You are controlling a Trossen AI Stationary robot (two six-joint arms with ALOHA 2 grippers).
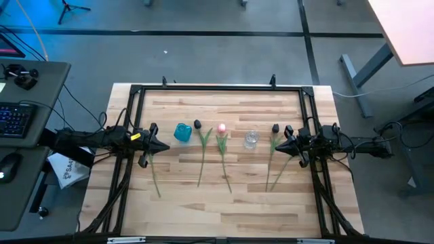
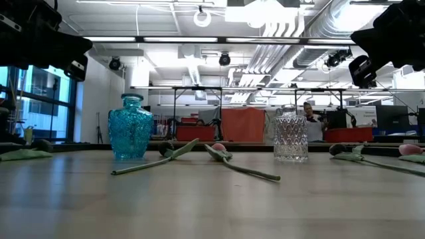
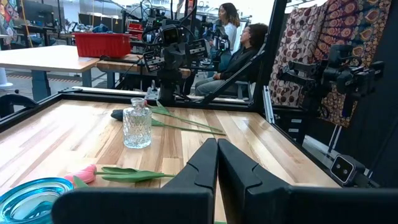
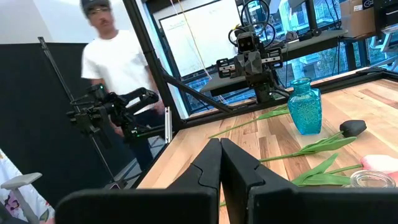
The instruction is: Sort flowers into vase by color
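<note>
**Five artificial tulips lying flat beside two vases**

The five artificial tulips with long thin green stems all lie flat on the light wooden worktop (image 1: pixel 224 203), none in a vase. A dark-headed tulip (image 1: pixel 201 150) and a pink-headed tulip (image 1: pixel 222 146) lie near each other between the two vases. Another dark-headed tulip (image 1: pixel 274 146) and another pink-headed one lie toward the right side, and the fifth tulip (image 1: pixel 154 173), its head hidden under the left arm, lies at the left. The blue patterned glass vase (image 1: pixel 182 132) stands upright left of the middle pair; the clear cut-glass vase (image 1: pixel 251 139) stands upright to their right. The left tool (image 1: pixel 163 147) hangs at the worktop's left side, fingers pressed together, gripping nothing. The right tool (image 1: pixel 278 150) hangs at the right side, likewise pressed together and empty.
</note>
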